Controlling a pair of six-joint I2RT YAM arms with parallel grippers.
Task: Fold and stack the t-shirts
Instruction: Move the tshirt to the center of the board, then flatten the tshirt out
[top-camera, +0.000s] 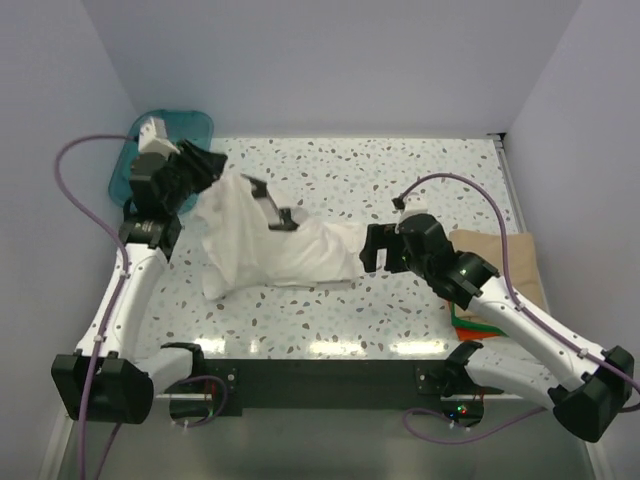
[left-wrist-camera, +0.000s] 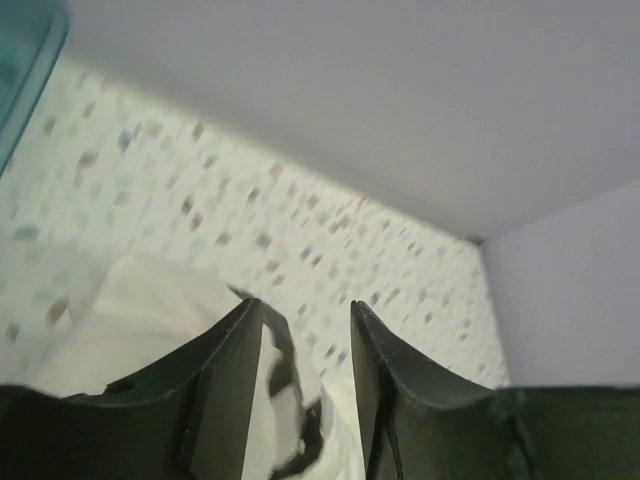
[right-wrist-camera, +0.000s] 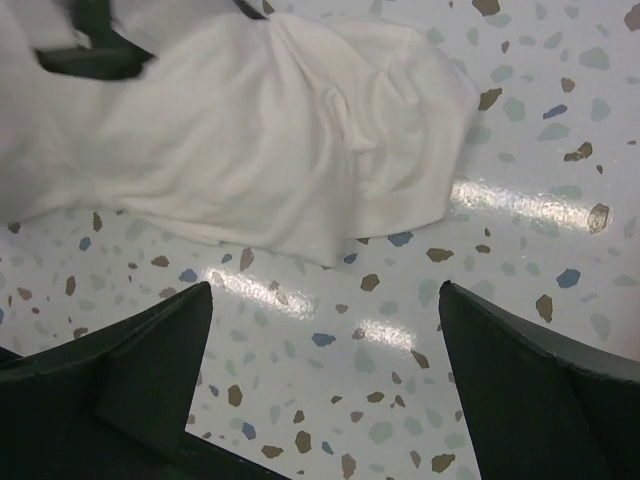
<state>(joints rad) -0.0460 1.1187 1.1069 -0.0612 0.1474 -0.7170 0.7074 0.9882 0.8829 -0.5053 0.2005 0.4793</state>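
Off-white t-shirt is seen crumpled at the middle of the speckled table.
Its left part is bunched beneath the left gripper, whose jaws are parted over the cloth. The right gripper is spread wide and empty just right of it. A tan t-shirt is laid at the table's right edge.

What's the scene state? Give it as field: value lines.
off-white shirt: crumpled mid-table, left part raised
left gripper: jaws apart, shirt cloth between them
right gripper: jaws wide, empty, over bare table by shirt's edge
tan shirt: flat at right, partly under right arm
orange-red shirt: sliver showing under right arm
teal tub: far left corner
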